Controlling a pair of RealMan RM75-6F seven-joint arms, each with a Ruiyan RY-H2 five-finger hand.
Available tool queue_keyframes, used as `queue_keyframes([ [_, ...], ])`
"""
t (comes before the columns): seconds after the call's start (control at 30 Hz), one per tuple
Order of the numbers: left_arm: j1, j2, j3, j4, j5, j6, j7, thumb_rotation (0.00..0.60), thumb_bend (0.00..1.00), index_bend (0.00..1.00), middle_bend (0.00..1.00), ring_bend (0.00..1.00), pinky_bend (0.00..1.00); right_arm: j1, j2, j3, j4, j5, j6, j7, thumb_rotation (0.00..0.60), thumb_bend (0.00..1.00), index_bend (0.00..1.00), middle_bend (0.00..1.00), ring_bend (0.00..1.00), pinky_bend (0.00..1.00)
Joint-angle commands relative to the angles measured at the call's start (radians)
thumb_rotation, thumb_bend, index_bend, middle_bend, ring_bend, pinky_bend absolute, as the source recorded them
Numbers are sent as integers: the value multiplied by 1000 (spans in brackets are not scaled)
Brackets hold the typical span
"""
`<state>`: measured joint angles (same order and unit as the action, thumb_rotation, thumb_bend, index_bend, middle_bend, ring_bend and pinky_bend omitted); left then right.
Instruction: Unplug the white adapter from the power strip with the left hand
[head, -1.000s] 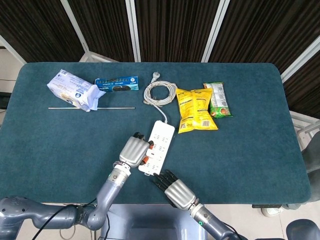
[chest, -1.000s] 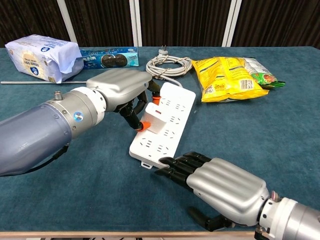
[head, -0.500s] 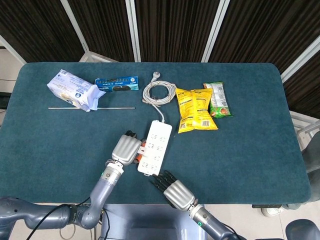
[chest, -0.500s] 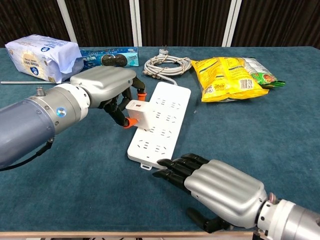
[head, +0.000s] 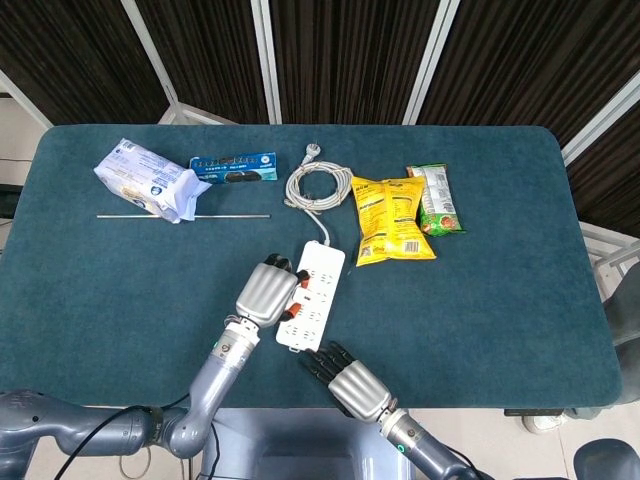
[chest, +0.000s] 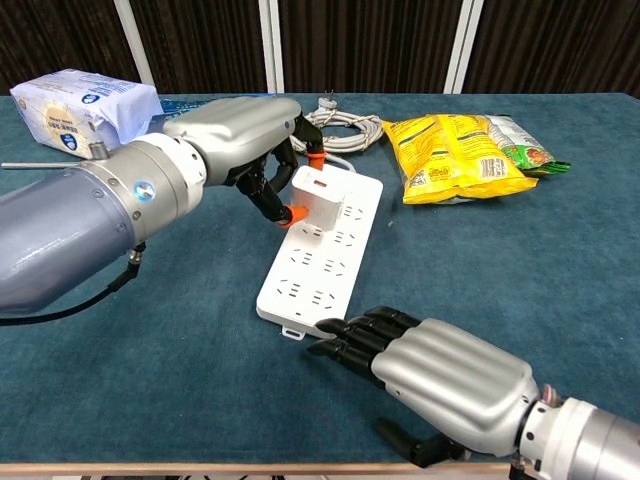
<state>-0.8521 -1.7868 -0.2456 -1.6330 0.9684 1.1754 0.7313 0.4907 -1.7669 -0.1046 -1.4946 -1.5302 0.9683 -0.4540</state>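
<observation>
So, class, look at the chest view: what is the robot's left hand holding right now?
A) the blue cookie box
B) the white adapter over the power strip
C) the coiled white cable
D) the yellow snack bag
B: the left hand pinches the white adapter between orange-tipped fingers, right at the power strip, while the right hand touches the strip's near end.

Left hand (chest: 235, 135) grips white adapter (chest: 318, 194)
</observation>
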Motion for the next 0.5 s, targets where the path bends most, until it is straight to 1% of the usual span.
queue_keyframes([
  [0.03, 5, 4, -18, -17, -19, 11, -17, 600, 352, 733, 778, 336, 252, 0, -1, 1, -1, -1, 2, -2, 600, 596, 62, 80, 67, 72],
  [0.17, 12, 38, -17, -21, -18, 19, -11, 600, 352, 732, 777, 336, 252, -3, -6, 9, -2, -6, 17, -8, 600, 596, 62, 80, 67, 72],
  [0.27, 24, 60, 11, -4, 6, 24, -9, 600, 352, 732, 777, 336, 252, -5, -8, 18, -3, -10, 33, -14, 600, 595, 62, 80, 67, 72],
  [0.5, 38, 111, 27, 14, 35, 20, -27, 600, 352, 731, 777, 336, 252, -12, -6, 40, -6, -28, 83, -32, 600, 596, 62, 80, 67, 72],
])
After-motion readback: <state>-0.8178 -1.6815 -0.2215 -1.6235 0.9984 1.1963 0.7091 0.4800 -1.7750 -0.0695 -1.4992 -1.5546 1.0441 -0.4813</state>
